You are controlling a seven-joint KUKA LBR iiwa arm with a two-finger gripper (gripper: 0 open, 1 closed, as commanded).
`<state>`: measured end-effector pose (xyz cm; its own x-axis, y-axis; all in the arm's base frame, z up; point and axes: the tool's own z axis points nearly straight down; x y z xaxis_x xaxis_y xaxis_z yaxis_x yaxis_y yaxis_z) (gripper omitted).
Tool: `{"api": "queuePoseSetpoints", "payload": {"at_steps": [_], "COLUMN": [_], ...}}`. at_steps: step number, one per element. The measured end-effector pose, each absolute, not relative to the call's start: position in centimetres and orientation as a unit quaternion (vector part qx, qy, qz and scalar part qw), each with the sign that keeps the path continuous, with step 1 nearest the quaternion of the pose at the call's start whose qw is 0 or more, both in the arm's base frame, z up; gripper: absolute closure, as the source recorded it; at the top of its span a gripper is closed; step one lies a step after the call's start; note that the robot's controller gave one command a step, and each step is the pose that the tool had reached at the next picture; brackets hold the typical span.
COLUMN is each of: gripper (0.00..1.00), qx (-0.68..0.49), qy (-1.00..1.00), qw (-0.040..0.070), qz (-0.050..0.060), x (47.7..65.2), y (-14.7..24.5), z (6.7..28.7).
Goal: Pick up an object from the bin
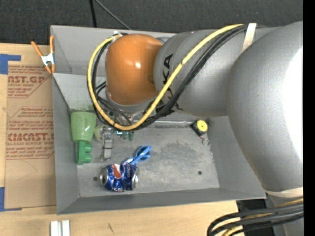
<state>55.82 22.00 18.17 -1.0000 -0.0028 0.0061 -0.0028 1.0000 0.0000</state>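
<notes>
Green cup [82,126] is sitting against the left wall of the bin [182,167], with a green block [83,153] touching or just beside it. The gripper [105,144] is hanging right next to both, tucked under the arm's orange cover [130,68]. I honestly can't tell how wide it's opening or if it's got anything. I'm guessing it's lining up a grab. Next it's needing to centre on one thing, and the crushed blue can [118,177] is lying close too.

single camera above the grey bin [177,163], angled slightly from one side, close in, arm [256,82] entering from right
</notes>
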Motion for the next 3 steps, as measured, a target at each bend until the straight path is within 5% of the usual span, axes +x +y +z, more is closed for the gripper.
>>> {"api": "queuePoseSetpoints", "payload": {"at_steps": [1,2,3], "gripper": [0.0,0.0,1.0], "qx": [0.043,0.075,0.074], "qy": [-0.999,-0.997,-0.997], "qw": [0.005,0.001,0.001], "qz": [0.002,-0.001,-0.001], "x": [53.0,48.6,48.8], "y": [15.7,16.6,16.6], "z": [10.1,7.0,7.3]}}
